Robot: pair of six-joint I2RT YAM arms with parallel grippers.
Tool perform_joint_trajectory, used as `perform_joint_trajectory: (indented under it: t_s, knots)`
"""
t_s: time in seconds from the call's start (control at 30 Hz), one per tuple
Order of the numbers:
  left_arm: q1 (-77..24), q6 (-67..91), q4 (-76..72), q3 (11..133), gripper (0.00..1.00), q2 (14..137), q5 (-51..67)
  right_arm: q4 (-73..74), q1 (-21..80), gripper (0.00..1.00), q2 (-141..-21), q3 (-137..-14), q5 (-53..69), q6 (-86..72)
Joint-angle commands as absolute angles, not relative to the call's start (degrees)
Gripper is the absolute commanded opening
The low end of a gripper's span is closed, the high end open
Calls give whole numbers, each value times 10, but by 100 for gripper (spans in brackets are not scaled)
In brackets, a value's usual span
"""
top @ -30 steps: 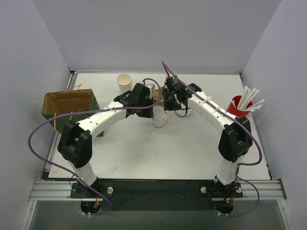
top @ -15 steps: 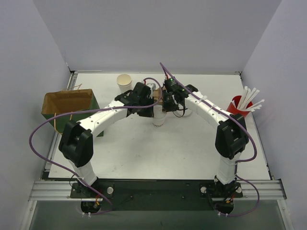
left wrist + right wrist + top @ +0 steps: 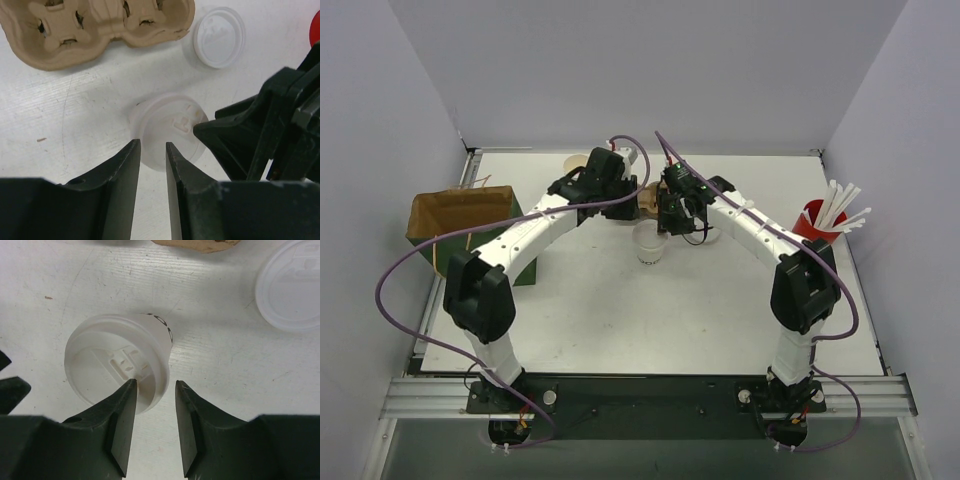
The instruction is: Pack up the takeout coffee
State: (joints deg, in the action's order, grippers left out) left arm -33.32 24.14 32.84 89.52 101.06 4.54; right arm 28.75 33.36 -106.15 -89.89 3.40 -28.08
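Note:
A white paper cup with its lid on (image 3: 648, 243) stands mid-table; it also shows in the left wrist view (image 3: 167, 130) and the right wrist view (image 3: 117, 360). My left gripper (image 3: 623, 200) (image 3: 153, 145) is narrowly open and empty, a little short of the cup. My right gripper (image 3: 665, 222) (image 3: 155, 382) is open just above the cup's near rim, one finger over the lid, one beside it. A loose lid (image 3: 219, 35) (image 3: 292, 285) lies on the table nearby. An open, lidless cup (image 3: 572, 163) is partly hidden behind my left arm.
The brown cardboard cup carrier (image 3: 645, 200) (image 3: 100, 25) lies just behind the cup, between the two grippers. A paper bag (image 3: 460, 225) stands open at the left edge. A red cup of white straws (image 3: 815, 220) stands at the right.
My left gripper has pulled back from the lidded cup toward the far side, leaving it standing free. My right gripper has stayed over the cup.

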Motion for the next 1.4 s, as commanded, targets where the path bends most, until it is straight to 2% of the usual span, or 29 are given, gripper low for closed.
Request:
perform_joint_trajectory:
  t_s: [0.0, 0.17, 0.4, 0.87, 1.37]
  knots:
    - [-330, 206, 322, 945, 37, 1051, 47, 315, 333, 33, -1005, -910, 9, -297]
    - [-329, 194, 321, 963, 36, 1084, 55, 312, 335, 31, -970, -872, 11, -332]
    - [-329, 206, 311, 947, 29, 1093, 62, 290, 341, 27, -971, -843, 36, -359]
    - [-343, 245, 292, 852, 24, 1031, 47, 292, 343, 18, -1056, -889, 14, -345]
    - [-377, 265, 282, 764, 23, 970, 39, 304, 337, 17, -1095, -952, -12, -269]
